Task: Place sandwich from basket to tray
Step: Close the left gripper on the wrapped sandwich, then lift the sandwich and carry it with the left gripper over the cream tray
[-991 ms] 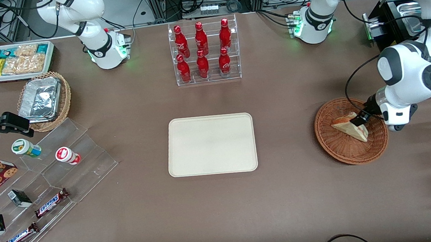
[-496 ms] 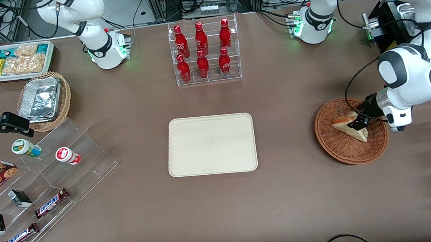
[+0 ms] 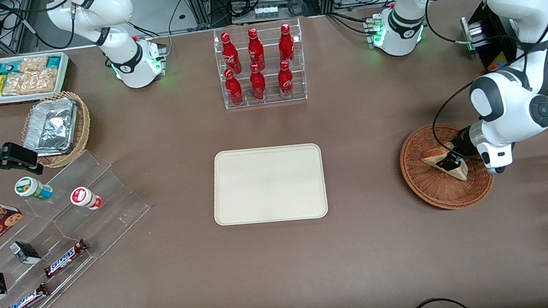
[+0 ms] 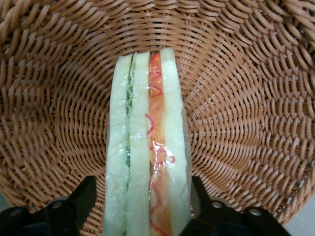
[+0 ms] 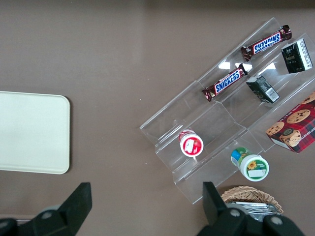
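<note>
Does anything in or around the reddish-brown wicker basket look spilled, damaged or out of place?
Nothing stands out. The wrapped triangular white-bread sandwich lies whole in the round reddish-brown wicker basket, with nothing spilled there. The left gripper is open, one finger on each side of the sandwich. The flat cream rectangular tray lies bare.

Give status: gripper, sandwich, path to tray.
Gripper open, down in basket, fingers straddling sandwich. Sandwich not yet gripped. Tray bare, table between unobstructed.

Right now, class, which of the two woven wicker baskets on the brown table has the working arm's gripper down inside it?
The round reddish-brown wicker basket holding the white-bread sandwich wedge, which the open gripper straddles. The lighter tan basket holds foil containers.
</note>
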### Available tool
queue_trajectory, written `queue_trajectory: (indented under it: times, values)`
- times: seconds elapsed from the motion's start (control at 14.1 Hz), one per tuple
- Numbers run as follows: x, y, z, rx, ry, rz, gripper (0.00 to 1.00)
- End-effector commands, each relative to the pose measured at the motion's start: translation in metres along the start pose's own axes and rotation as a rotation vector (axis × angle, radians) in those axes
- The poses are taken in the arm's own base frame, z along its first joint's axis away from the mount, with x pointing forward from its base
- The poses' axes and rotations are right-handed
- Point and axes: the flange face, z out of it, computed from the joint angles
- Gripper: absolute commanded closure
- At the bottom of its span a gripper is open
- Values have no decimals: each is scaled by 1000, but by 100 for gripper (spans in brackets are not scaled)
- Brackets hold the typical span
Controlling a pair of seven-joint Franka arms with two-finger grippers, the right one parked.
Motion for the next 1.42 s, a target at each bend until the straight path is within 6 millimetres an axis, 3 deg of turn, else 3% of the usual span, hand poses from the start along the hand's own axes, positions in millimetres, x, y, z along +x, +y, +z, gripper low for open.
queue_trajectory:
  times: [0.0, 0.07, 0.21, 0.35, 0.5, 0.57, 0.78, 0.99, 1.13, 1.35]
  values:
    - [-9, 17, -14, 14, 41, 64, 47]
    - [-16, 24, -16, 21, 39, 81, 51]
    - [-23, 37, -41, 23, 25, 96, 55]
    - [-44, 72, -76, 85, 3, 195, 60]
    - [-98, 120, -84, 171, 42, 353, 60]
    - [-118, 134, -84, 171, 58, 394, 62]
    - [-191, 194, -64, 180, 79, 551, 63]
    - [-231, 220, -47, 179, 85, 641, 64]
    - [-277, 247, -20, 195, 90, 726, 64]
    - [-315, 275, 11, 213, 114, 853, 65]
